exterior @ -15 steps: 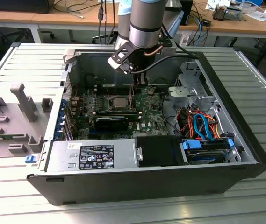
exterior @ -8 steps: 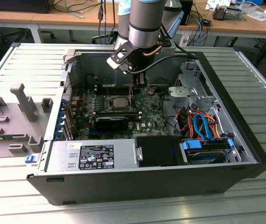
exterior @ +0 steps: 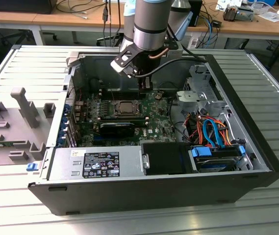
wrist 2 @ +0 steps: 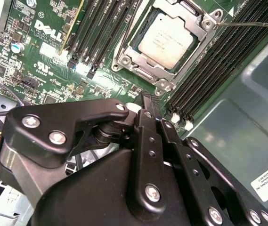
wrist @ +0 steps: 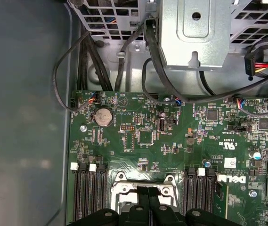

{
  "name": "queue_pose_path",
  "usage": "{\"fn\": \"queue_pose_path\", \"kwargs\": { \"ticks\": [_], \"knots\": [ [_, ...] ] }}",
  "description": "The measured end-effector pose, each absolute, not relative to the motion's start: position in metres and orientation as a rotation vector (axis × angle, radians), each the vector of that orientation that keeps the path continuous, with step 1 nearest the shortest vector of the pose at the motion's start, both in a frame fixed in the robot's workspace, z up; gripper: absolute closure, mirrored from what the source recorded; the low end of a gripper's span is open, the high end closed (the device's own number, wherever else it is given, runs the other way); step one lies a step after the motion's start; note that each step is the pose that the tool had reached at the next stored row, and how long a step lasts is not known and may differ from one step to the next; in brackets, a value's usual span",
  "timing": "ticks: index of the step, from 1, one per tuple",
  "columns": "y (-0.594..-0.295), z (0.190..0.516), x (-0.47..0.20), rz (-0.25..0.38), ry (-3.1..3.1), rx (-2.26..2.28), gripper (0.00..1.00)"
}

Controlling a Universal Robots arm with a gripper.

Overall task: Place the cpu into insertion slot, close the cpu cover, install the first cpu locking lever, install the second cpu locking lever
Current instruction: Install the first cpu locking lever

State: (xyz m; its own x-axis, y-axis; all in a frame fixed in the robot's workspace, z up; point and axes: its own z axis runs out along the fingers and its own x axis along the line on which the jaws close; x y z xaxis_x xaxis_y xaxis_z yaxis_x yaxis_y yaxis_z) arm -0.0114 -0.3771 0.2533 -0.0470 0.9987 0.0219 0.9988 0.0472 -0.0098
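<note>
The cpu (wrist 2: 170, 40), a square chip with a dull silver top, lies in the insertion slot (wrist 2: 149, 77) on the green board. The cpu cover (wrist 2: 200, 22), a silvery frame, lies flat around the chip's top. A thin wire lever (wrist 2: 254, 22) runs out from the cover's corner over the memory slots. My gripper (wrist 2: 148, 104) hangs just beside the socket's edge, its black fingers pressed together with nothing between them. In the exterior view the gripper (exterior: 142, 89) stands over the board just behind and to the right of the cpu (exterior: 126, 106). In the first wrist view the fingertips (wrist: 141, 197) overlap the socket frame (wrist: 124, 184).
Black memory slots (wrist 2: 101, 28) flank the socket on both sides. The open case has a power supply (exterior: 97, 162) at the front, a drive bay with coloured cables (exterior: 213, 129) on the exterior view's right, and a metal bracket (wrist: 195, 33) with black cables near the board's edge.
</note>
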Motion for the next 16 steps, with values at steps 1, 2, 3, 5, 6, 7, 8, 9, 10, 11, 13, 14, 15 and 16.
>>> {"fn": "queue_pose_path", "kwargs": {
  "ticks": [1, 2, 3, 5, 6, 7, 8, 9, 10, 11, 13, 14, 15, 16],
  "knots": [
    [-0.3771, 0.2532, -0.0118, -0.012, -2.257, -2.153, 0.89],
    [-0.3771, 0.2530, -0.0120, -0.012, -2.257, -2.153, 0.89],
    [-0.3771, 0.2528, -0.0124, -0.012, -2.257, -2.153, 0.89],
    [-0.3771, 0.2526, -0.0131, -0.012, -2.257, -2.153, 0.89],
    [-0.3771, 0.2526, -0.0135, -0.012, -2.257, -2.153, 0.89],
    [-0.3771, 0.2524, -0.0144, -0.012, -2.257, -2.153, 0.89],
    [-0.3771, 0.2523, -0.0148, -0.012, -2.257, -2.153, 0.89],
    [-0.3771, 0.2523, -0.0151, -0.012, -2.257, -2.153, 0.89],
    [-0.3771, 0.2521, -0.0155, -0.012, -2.257, -2.153, 0.89],
    [-0.3771, 0.2521, -0.0158, -0.012, -2.257, -2.153, 0.89],
    [-0.3771, 0.2519, -0.0164, -0.012, -2.257, -2.153, 0.89],
    [-0.3771, 0.2518, -0.0169, -0.012, -2.257, -2.153, 0.89],
    [-0.3771, 0.2517, -0.0173, -0.012, -2.257, -2.153, 0.89],
    [-0.3771, 0.2516, -0.0177, -0.012, -2.257, -2.153, 0.89]
  ]
}}
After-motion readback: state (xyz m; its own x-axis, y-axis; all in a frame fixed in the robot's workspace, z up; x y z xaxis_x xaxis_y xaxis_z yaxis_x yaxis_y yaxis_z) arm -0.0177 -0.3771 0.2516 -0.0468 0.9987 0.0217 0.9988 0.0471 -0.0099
